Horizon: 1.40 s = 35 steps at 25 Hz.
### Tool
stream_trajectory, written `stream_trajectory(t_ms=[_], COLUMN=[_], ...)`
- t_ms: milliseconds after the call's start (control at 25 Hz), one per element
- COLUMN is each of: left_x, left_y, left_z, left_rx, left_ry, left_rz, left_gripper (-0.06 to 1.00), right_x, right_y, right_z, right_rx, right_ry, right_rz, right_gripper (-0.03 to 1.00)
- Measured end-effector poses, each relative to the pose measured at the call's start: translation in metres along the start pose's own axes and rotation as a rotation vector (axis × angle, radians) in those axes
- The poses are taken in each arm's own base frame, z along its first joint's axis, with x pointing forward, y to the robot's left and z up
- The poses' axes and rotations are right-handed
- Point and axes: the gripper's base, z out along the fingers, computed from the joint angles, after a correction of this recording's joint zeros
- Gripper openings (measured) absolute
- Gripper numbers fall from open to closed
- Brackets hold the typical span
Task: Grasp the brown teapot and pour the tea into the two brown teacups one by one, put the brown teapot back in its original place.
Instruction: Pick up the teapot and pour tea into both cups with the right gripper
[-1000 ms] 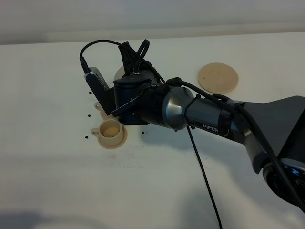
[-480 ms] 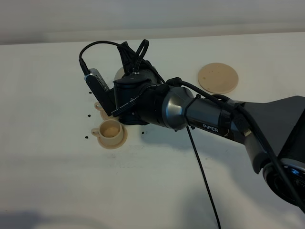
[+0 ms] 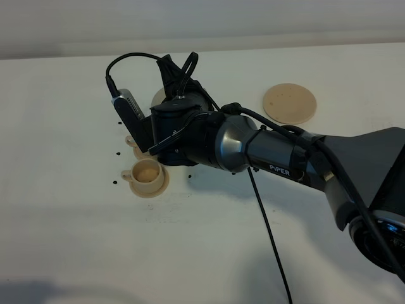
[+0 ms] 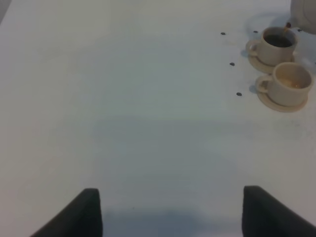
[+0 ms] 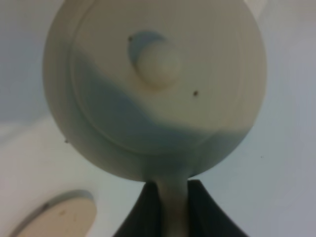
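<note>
Black right arm (image 3: 266, 152) with glossy grey joints (white "PiPER" lettering), thin black cables (image 3: 273, 244).

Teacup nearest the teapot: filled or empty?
Filled. Left wrist view: the teacup by the teapot holds dark liquid; the other teacup looks pale inside.

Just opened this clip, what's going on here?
The right gripper is shut on the handle of the brown teapot, holding it close to the two cups. The teacup beside the teapot has dark tea in it. The other teacup looks pale inside, apparently unfilled. The wide saucer disc has nothing on it. The left gripper hangs open, holding nothing.
</note>
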Motion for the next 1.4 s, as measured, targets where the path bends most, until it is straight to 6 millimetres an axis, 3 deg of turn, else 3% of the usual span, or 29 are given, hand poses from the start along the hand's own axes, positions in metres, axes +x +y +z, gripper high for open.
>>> stream_trajectory(t_ms=[880, 1200, 1400], left_x=[0.0, 0.0, 0.0], left_y=[0.0, 0.0, 0.0], left_z=[0.0, 0.0, 0.0], left_rx=[0.0, 0.0, 0.0], left_ry=[0.0, 0.0, 0.0], left_rz=[0.0, 0.0, 0.0], left_gripper=[0.57, 0.57, 0.57], right_x=[0.004, 0.031, 0.039], right_y=[0.003, -0.017, 0.006], right_z=[0.001, -0.024, -0.035], right_rx=[-0.081, -0.101, -0.179], right_ry=[-0.018, 0.02, 0.018], right_rz=[0.345, 0.47, 0.448], right_gripper=[0.09, 0.09, 0.09])
